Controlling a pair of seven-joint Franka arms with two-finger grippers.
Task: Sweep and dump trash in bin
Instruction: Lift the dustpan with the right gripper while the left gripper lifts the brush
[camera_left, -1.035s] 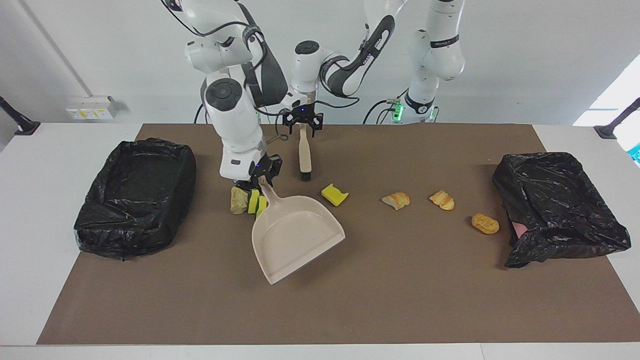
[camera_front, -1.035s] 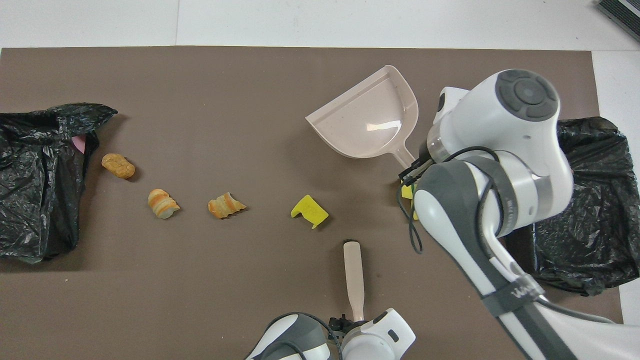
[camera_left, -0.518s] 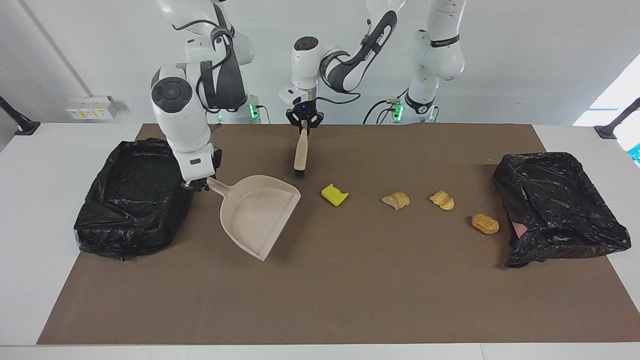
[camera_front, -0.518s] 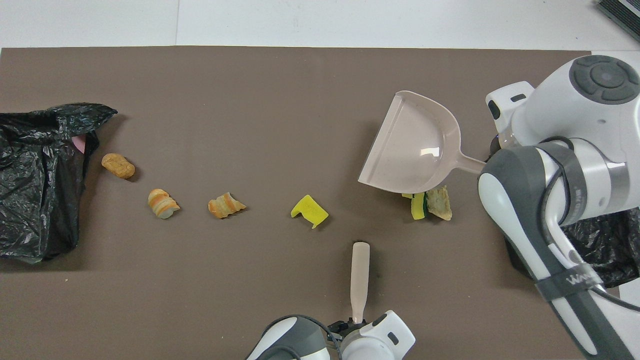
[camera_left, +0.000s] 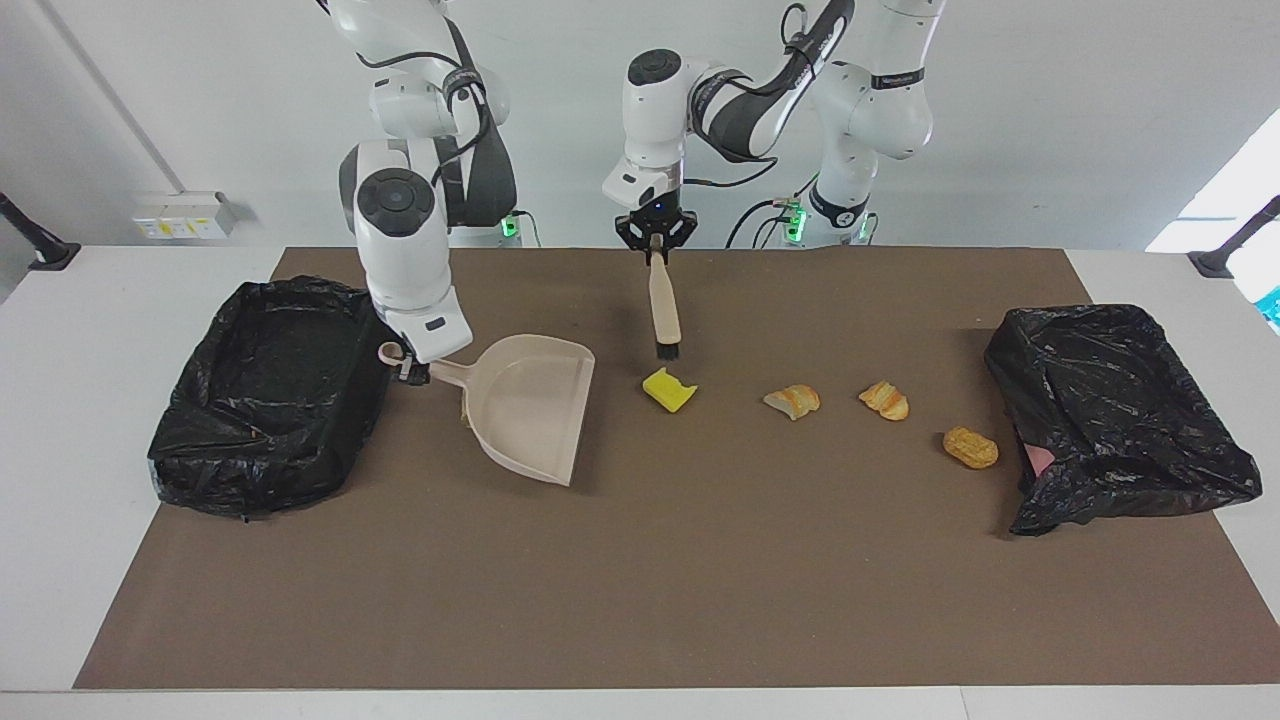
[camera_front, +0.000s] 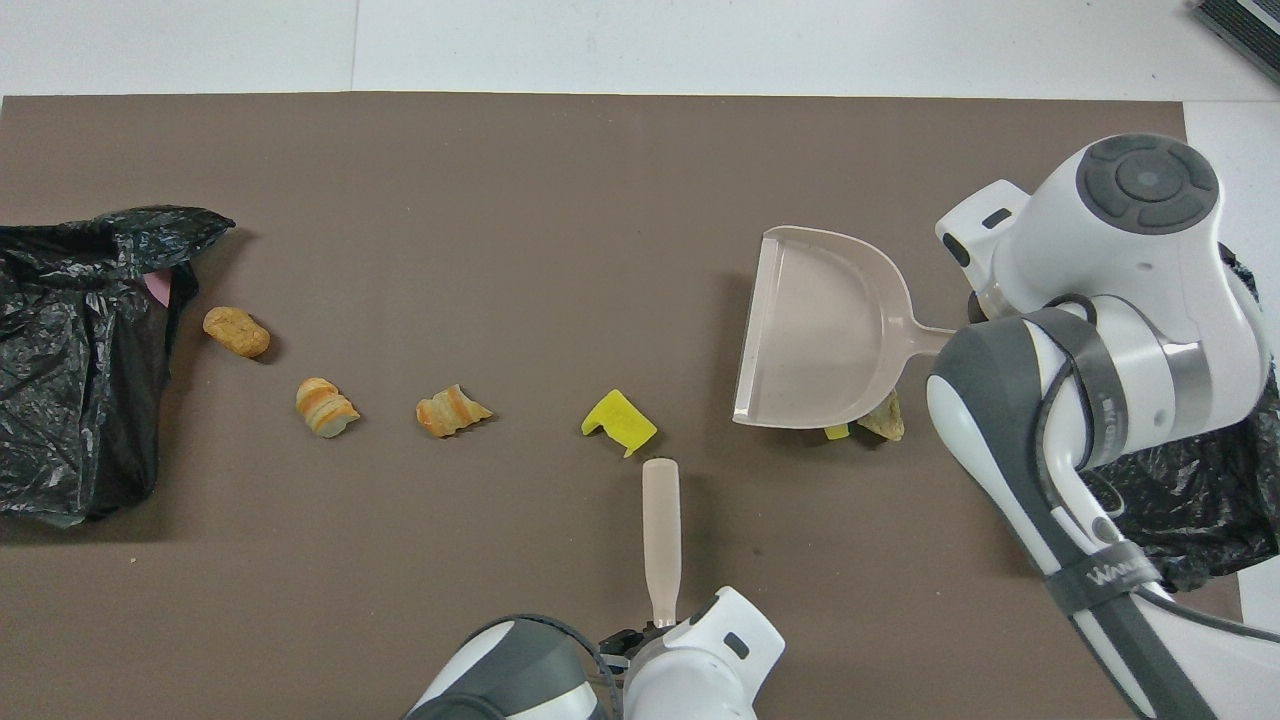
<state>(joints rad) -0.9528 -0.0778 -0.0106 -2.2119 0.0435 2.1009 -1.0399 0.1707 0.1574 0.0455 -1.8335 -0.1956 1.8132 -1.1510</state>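
Note:
My right gripper (camera_left: 411, 372) is shut on the handle of the beige dustpan (camera_left: 525, 405), holding it low over the mat beside the black-bagged bin (camera_left: 270, 400), with its mouth turned toward the left arm's end. In the overhead view the dustpan (camera_front: 815, 330) partly covers a yellow scrap (camera_front: 837, 431) and a beige lump (camera_front: 885, 420). My left gripper (camera_left: 656, 240) is shut on the brush (camera_left: 662, 305), which hangs bristles down beside the yellow sponge chunk (camera_left: 668, 390). Three orange-brown bread pieces (camera_left: 793, 401) (camera_left: 885, 400) (camera_left: 970, 447) lie in a row toward the left arm's end.
A second black-bagged bin (camera_left: 1110, 410) sits at the left arm's end of the brown mat (camera_left: 640, 600), with something pink showing at its opening. White table (camera_left: 60, 500) borders the mat on three sides.
My left gripper shut on the brush and carried it toward the yellow sponge. My right arm swung the dustpan toward the bin and turned its mouth to face the scraps.

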